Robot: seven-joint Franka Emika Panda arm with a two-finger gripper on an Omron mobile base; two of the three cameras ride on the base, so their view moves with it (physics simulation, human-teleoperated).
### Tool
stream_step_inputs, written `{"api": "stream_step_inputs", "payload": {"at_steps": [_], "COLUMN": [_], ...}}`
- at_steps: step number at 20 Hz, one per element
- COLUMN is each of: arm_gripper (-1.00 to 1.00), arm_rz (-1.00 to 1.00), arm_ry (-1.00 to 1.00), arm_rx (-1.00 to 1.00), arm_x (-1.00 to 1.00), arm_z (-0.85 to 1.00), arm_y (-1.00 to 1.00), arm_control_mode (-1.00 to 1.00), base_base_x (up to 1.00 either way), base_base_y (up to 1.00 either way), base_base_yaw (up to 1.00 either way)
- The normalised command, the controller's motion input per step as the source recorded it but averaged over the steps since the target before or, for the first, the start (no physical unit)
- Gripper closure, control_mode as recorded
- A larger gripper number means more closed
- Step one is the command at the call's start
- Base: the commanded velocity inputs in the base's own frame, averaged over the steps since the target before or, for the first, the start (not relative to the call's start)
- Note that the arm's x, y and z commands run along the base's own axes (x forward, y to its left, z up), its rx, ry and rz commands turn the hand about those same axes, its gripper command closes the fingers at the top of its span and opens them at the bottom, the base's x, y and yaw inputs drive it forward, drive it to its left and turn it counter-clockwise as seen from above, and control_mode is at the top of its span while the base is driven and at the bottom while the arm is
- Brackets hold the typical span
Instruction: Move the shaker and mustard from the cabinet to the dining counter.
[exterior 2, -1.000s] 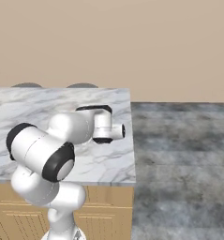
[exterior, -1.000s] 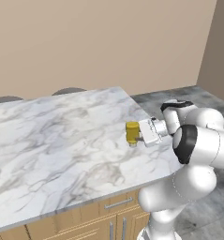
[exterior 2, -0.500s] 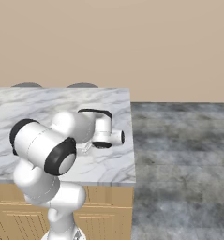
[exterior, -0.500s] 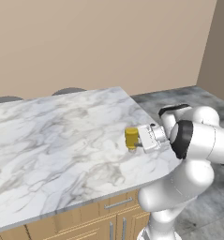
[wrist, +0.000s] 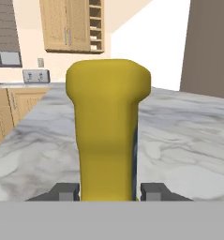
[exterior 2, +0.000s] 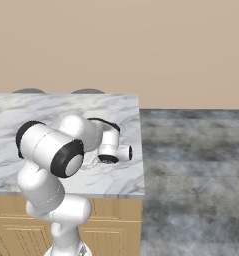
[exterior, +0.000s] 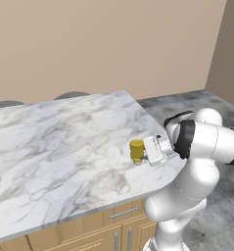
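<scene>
Nearest the base, the white arm reaches out level over the right-hand end of the dining counter (exterior: 64, 142), its gripper (exterior: 144, 152) pointing sideways across the marble. In the hand view the two dark fingertips (wrist: 66, 191) stand either side of the mustard (wrist: 108, 126) and press against its yellow body, so the gripper is clamped on the bottle. In the left base view the mustard (exterior: 136, 150) sits at the front of the hand, upside down, close to the counter's right edge and nearer its front edge than its back. Whether its cap already rests on the marble or hangs just above it cannot be told from these pictures.

The step in hand looks like setting the bottle down. The risk lies in the release: if the bottle is not yet touching the slab when the fingers part, it would drop and, being tall and narrow, could tip and roll toward the near right edge. A sideways pull-back with one finger dragging on the body could also knock it over.

Farther off, across the room in the hand view, a wooden wall cabinet (wrist: 69, 23) hangs beside open shelves (wrist: 95, 23).

Counted: one mustard bottle, one gripper, one dining counter. The shaker cannot be made out anywhere on the slab, so that half of the task appears to remain.
</scene>
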Motion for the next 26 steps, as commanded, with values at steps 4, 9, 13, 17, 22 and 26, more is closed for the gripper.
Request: {"api": "stream_step_inputs", "payload": {"at_steps": [4,9,13,17,22,26], "arm_gripper": [1.00,1.00,1.00,1.00,1.00,1.00], "arm_rz": [0.00,0.00,0.00,0.00,0.00,0.00], "arm_ry": [0.00,0.00,0.00,0.00,0.00,0.00], "arm_rx": [0.00,0.00,0.00,0.00,0.00,0.00], "arm_x": [0.00,0.00,0.00,0.00,0.00,0.00], "arm_z": [-0.20,-0.19,-0.20,-0.21,-0.21,-0.10], "arm_y": [0.00,0.00,0.00,0.00,0.00,0.00], "arm_control_mode": [-1.00,-1.00,-1.00,-1.00,-1.00,-1.00], "base_base_x": [0.00,0.00,0.00,0.00,0.00,0.00], "base_base_y": [0.00,0.00,0.00,0.00,0.00,0.00], "base_base_yaw": [0.00,0.00,0.00,0.00,0.00,0.00]}}
